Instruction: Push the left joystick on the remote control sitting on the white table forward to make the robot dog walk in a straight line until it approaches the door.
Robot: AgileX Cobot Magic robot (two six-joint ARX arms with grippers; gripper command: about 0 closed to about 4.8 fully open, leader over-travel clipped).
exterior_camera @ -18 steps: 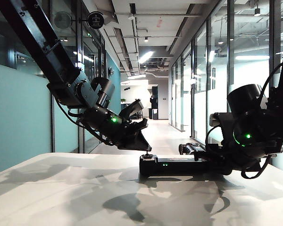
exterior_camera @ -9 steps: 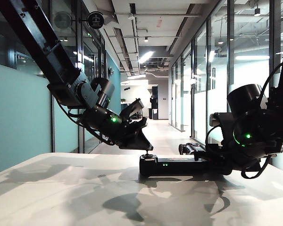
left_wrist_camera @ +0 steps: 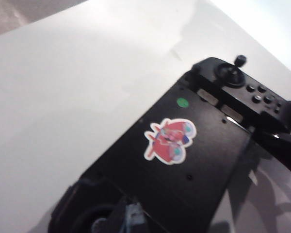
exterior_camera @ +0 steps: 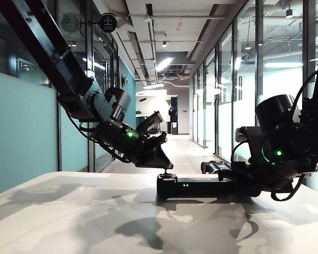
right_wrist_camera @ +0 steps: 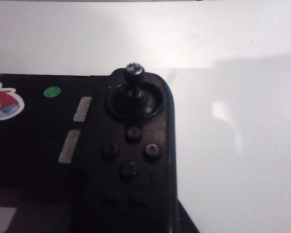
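Observation:
The black remote control (exterior_camera: pixel 197 187) lies on the white table (exterior_camera: pixel 69 217), with a pinkish sticker on its flat middle (left_wrist_camera: pixel 170 140). Its left joystick (exterior_camera: pixel 166 175) stands up from its left end. My left gripper (exterior_camera: pixel 163 166) slants down with its shut tip just above and against that stick. In the left wrist view the tip (left_wrist_camera: pixel 130 213) sits beside the stick's knob (left_wrist_camera: pixel 99 223) in its round well. My right gripper (exterior_camera: pixel 238 182) is shut on the remote's right end, and its fingers (left_wrist_camera: pixel 281 131) show there. I cannot make out the robot dog.
The remote's other joystick (right_wrist_camera: pixel 134 80) stands near four round buttons (right_wrist_camera: pixel 130 151). Beyond the table a long corridor (exterior_camera: pixel 180 148) runs between glass walls toward a bright far end (exterior_camera: pixel 173 119). A small dark object (exterior_camera: pixel 212 166) sits just behind the remote.
My left arm's wrist has crept slightly to the right over the left joystick. The remote and my right arm have not moved.

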